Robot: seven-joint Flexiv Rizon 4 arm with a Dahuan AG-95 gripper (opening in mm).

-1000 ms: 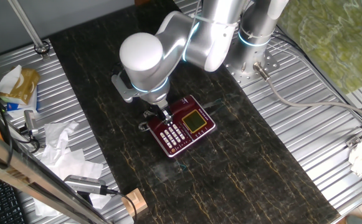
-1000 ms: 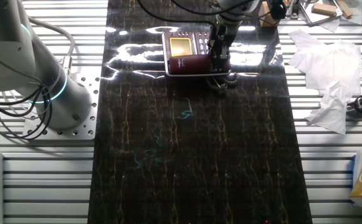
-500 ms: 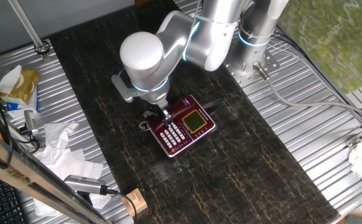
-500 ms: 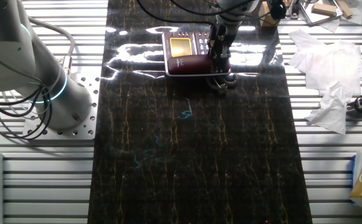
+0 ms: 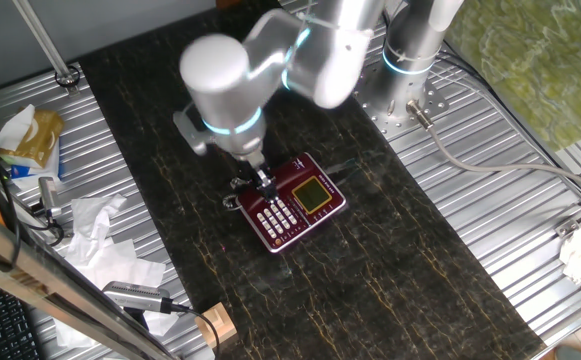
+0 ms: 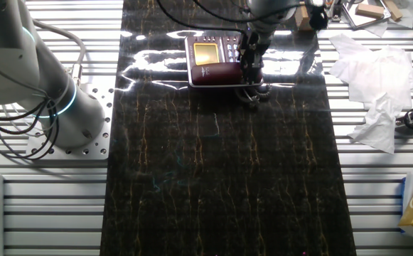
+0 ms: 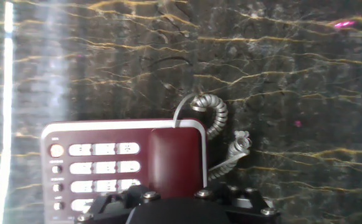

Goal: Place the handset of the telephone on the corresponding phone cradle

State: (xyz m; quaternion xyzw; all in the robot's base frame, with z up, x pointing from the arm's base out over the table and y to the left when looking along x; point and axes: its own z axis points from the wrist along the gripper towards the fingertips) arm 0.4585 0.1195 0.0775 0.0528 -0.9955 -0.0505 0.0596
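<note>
Dark red handset [image 7: 176, 158]: lying in the phone cradle [image 6: 216, 73] of the telephone [image 5: 297, 202]
Gripper [image 6: 251, 65]: just above handset; opening cannot be told
Tabletop [image 6: 220, 171]: black marbled

The telephone [image 5: 298, 207] is dark red with white buttons and a yellow-green square. The handset [image 7: 176, 160] is dark red too, and its curly cord [image 7: 213, 117] is grey. The table [image 6: 220, 171] is black with thin gold lines.

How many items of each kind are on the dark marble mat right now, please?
Telephone: 1
Handset: 1, lying on the base
Curly cord: 1
Claw: 1, over the handset
Wooden block: 1
Total: 5
</note>
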